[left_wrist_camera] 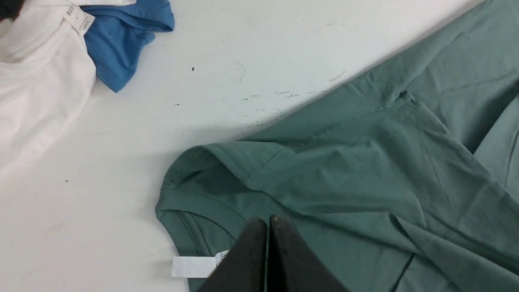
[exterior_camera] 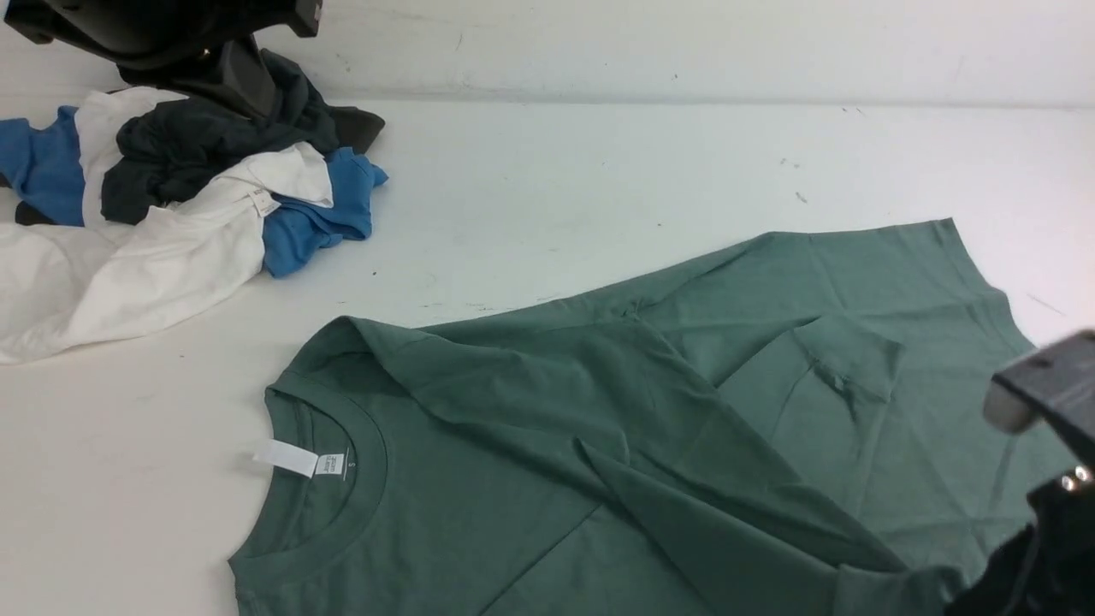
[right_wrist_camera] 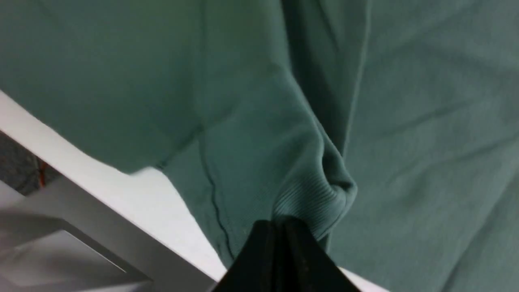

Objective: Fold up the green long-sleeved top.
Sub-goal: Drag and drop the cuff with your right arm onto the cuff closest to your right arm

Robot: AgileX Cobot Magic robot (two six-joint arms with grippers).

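Observation:
The green long-sleeved top [exterior_camera: 650, 428] lies spread on the white table [exterior_camera: 599, 171], collar and white neck tag [exterior_camera: 295, 459] toward the left. One sleeve is folded across its body. My right gripper [right_wrist_camera: 279, 224] is shut on the ribbed cuff [right_wrist_camera: 312, 194] of a sleeve at the table's near edge; in the front view the right arm [exterior_camera: 1048, 479] shows at the lower right. My left gripper [left_wrist_camera: 268, 221] is shut and empty, raised, with the collar [left_wrist_camera: 194, 211] and tag [left_wrist_camera: 190, 266] in its view. The left arm [exterior_camera: 171, 26] is at the upper left.
A pile of other clothes sits at the back left: a white garment [exterior_camera: 128, 265], a blue garment [exterior_camera: 316, 222] and a dark grey-black garment [exterior_camera: 205, 145]. The table's near edge [right_wrist_camera: 121, 194] and a grey frame [right_wrist_camera: 81, 243] show beside the held cuff.

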